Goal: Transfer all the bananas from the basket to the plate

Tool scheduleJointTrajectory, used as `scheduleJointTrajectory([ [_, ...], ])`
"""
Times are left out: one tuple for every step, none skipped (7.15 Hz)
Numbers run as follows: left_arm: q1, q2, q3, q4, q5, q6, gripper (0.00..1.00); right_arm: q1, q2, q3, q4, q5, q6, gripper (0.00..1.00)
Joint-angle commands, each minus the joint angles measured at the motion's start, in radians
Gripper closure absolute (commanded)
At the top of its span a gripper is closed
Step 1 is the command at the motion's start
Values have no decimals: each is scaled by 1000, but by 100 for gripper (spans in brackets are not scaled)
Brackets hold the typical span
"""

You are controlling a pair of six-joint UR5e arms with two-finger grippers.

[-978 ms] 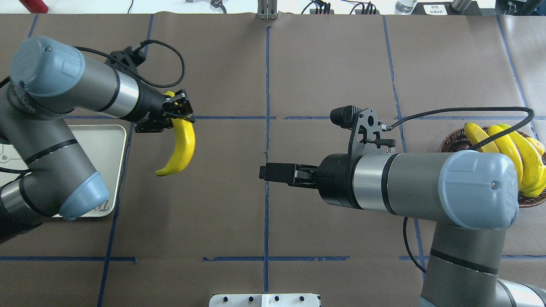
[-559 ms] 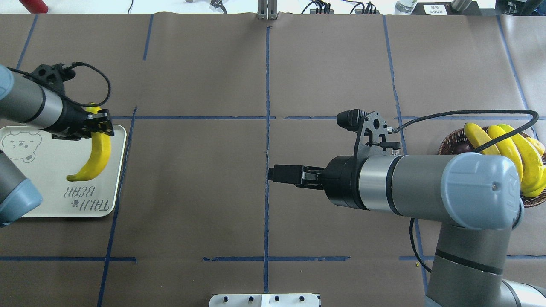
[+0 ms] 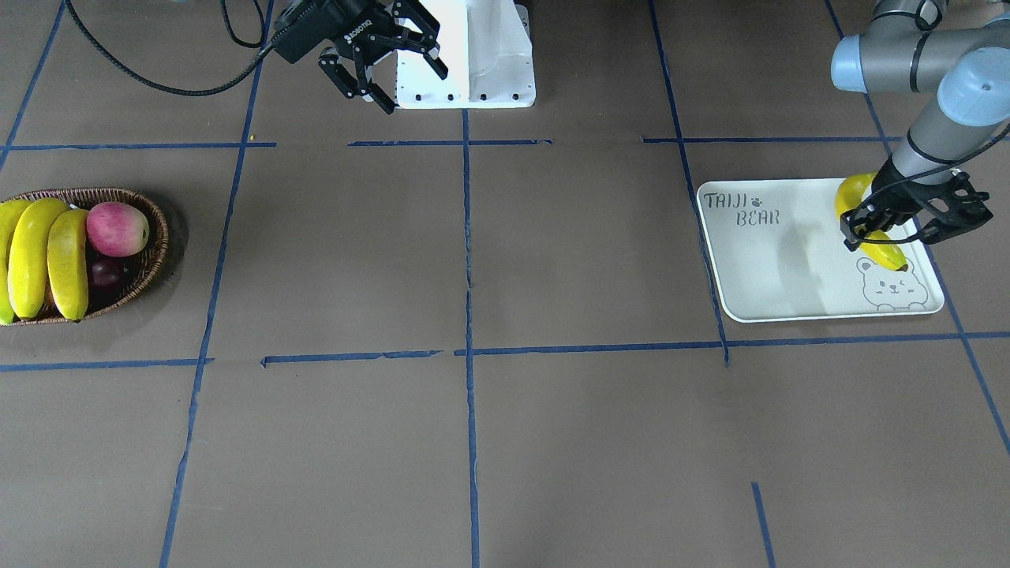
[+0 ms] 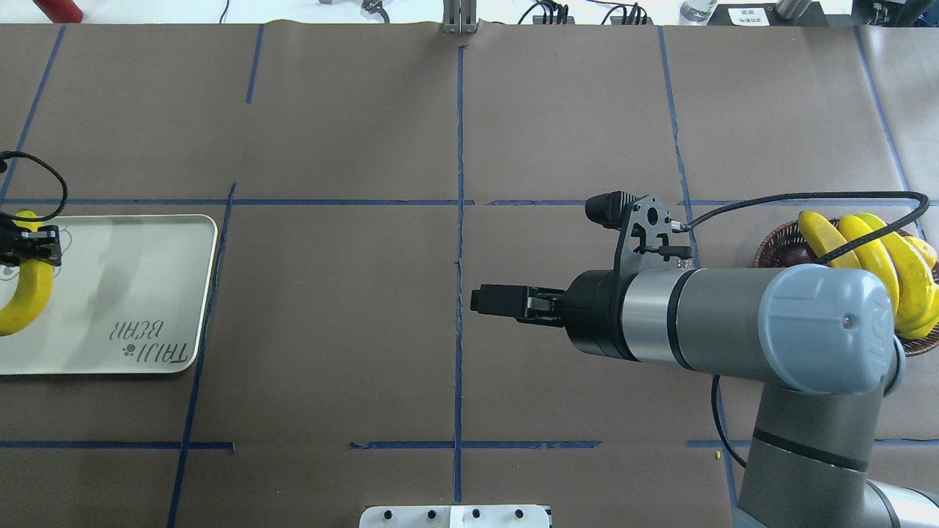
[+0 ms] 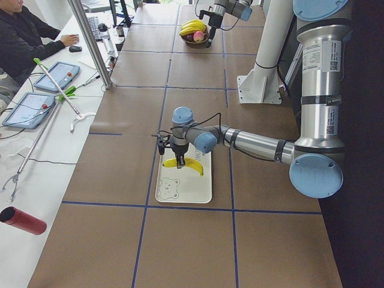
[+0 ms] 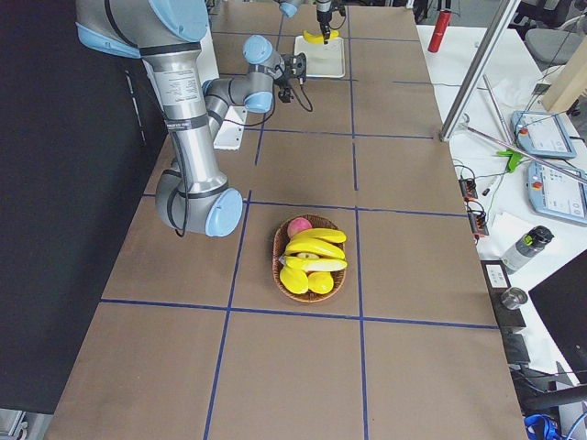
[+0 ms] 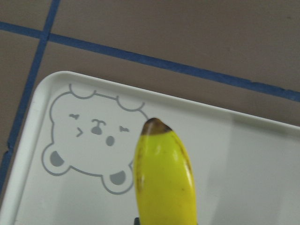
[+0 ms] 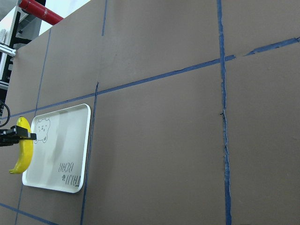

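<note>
1. One desk [image 4: 330,330], covered in brown paper marked with blue tape lines, carries everything.
2. Two arms work over it. The left gripper [image 3: 874,229] pinches one banana and holds it over the plate. The right gripper [image 3: 414,91] hangs near the desk's middle with its fingers spread, holding nothing.
3. One white plate [image 3: 773,268] lies at the robot's left end.
4. One wicker basket [image 3: 154,252] sits at the far right end, well apart from the plate.
5. Four bananas show. Three bananas [image 3: 31,252] lie side by side in the basket. The held banana [image 7: 164,183] has its dark tip beside the bear print; whether it touches the plate cannot be told.
6. One pink-red apple [image 3: 117,229] rests in the basket just beside the bananas.
</note>
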Motion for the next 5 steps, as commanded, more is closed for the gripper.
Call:
scheduleJointTrajectory([
  [-8, -8, 63, -2, 12, 11, 100, 3, 0, -2, 0, -1, 0, 0],
  [-8, -10, 67, -3, 12, 11, 100, 5, 0, -2, 0, -1, -1, 0],
  [-6, -11, 79, -3, 36, 10, 93, 6, 2, -2, 0, -1, -1, 0],
  [-8, -16, 91, -5, 78, 11, 2, 9, 2, -2, 0, 3, -1, 0],
  [-8, -14, 94, -32, 78, 13, 1, 12, 2, -3, 0, 6, -1, 0],
])
